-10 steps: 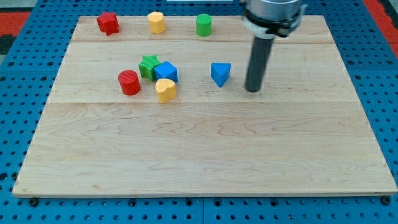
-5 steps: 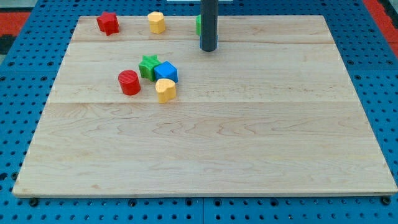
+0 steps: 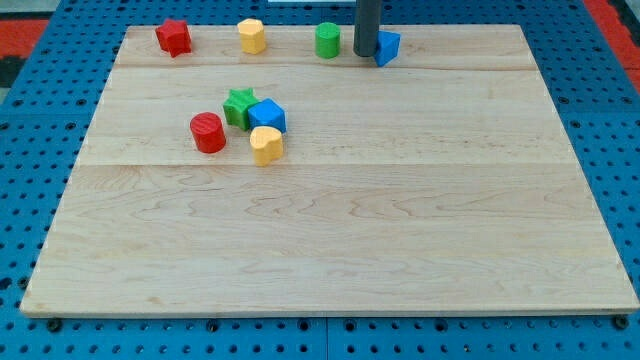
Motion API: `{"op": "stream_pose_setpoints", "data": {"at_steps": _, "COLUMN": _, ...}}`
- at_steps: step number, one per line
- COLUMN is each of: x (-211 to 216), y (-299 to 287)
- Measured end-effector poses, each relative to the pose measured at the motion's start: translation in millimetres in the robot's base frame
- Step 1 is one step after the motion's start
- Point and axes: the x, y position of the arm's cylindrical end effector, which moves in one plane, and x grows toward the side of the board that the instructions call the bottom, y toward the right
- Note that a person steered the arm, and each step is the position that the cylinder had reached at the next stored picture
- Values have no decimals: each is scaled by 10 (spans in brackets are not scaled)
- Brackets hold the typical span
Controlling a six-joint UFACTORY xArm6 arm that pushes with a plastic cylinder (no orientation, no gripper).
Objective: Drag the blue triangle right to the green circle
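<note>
A: Although the dark rod is running out of the view's top, so nothing above it is showing, where is my tip [image 3: 365, 54] sitting?

B: It is resting near the top edge of the pale wooden board [image 3: 330, 250], between the green cylinder-shaped circle block [image 3: 327, 40] and the blue triangle block [image 3: 387, 47].

A: Is it touching either one?

B: It is standing right against the blue triangle's left side, and the rod is covering part of that block, so its full outline is hard to make out. The green circle is sitting just beside the tip on the view's left, with a narrow gap showing.

A: And jaws?

B: There are none; the arm is ending in the plain rod, so there is nothing to be apart or together.

A: What else is lying there?

B: A red star-shaped block [image 3: 173, 37] and a yellow block [image 3: 251, 35] are sitting along the top edge. Lower left, a green star [image 3: 238, 105] and a blue cube-like block [image 3: 267, 115] are touching, with a red cylinder [image 3: 208, 132] and a second yellow block [image 3: 266, 145] close by. A blue pegboard [image 3: 30, 200] is surrounding the board.
</note>
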Motion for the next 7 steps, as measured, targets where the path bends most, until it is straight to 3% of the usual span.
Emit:
{"op": "stream_pose_setpoints", "data": {"at_steps": 3, "x": -258, "y": 319}}
{"op": "stream_pose_setpoints", "data": {"at_steps": 5, "x": 220, "y": 505}}
{"op": "stream_pose_setpoints", "data": {"at_steps": 6, "x": 236, "y": 997}}
{"op": "stream_pose_setpoints", "data": {"at_steps": 7, "x": 71, "y": 1028}}
